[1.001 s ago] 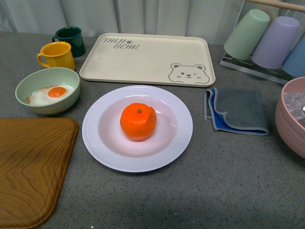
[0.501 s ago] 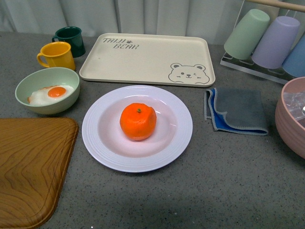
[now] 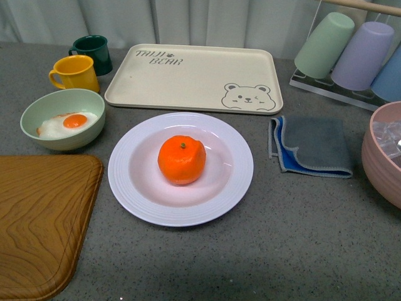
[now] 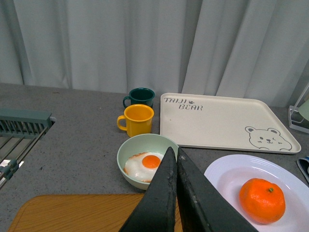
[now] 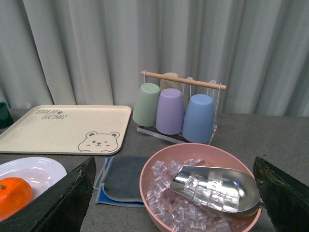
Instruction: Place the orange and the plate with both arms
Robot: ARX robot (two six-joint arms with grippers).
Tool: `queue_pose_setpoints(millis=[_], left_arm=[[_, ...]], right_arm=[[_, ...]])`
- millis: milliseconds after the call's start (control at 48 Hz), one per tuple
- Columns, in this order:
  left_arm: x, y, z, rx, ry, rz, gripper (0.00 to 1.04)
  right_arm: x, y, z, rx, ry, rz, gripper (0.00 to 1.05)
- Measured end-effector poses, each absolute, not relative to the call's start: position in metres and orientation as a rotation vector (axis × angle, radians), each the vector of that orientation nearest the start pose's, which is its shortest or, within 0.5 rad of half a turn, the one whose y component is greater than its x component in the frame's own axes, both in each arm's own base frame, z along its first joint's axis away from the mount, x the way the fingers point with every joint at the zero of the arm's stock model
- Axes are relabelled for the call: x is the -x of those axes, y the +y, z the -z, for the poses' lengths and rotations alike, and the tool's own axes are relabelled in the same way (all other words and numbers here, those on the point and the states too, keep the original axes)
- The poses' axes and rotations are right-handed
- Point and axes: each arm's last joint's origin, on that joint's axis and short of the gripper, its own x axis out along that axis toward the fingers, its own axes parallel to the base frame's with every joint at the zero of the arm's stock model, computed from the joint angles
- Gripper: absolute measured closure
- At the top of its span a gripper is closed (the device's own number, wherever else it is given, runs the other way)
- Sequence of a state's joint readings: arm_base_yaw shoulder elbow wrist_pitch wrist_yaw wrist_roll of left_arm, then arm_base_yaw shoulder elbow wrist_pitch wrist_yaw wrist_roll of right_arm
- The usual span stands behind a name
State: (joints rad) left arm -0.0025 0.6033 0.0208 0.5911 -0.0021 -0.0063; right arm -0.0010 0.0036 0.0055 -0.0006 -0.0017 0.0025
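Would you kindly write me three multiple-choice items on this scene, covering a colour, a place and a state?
1. What colour is the mug nearest the bowl? A red; B blue; C yellow.
2. Where does the orange lie? A in the bowl; B in the white plate; C inside the mug.
3. How is the left gripper? A shut; B wide open; C gripping the orange.
Answers: 1 C, the yellow mug stands just behind the bowl; 2 B, it sits at the plate's centre; 3 A, its jaws meet, empty.
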Motion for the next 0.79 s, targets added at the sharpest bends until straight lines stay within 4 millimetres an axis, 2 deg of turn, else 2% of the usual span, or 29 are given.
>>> queue_pose_setpoints(millis=[792], left_arm=[[-0.112, 0.0, -0.174, 0.006, -0.025, 0.0, 1.01]], right_arm=[[-0.098, 0.0, -0.165, -0.002, -0.001, -0.001, 0.09]])
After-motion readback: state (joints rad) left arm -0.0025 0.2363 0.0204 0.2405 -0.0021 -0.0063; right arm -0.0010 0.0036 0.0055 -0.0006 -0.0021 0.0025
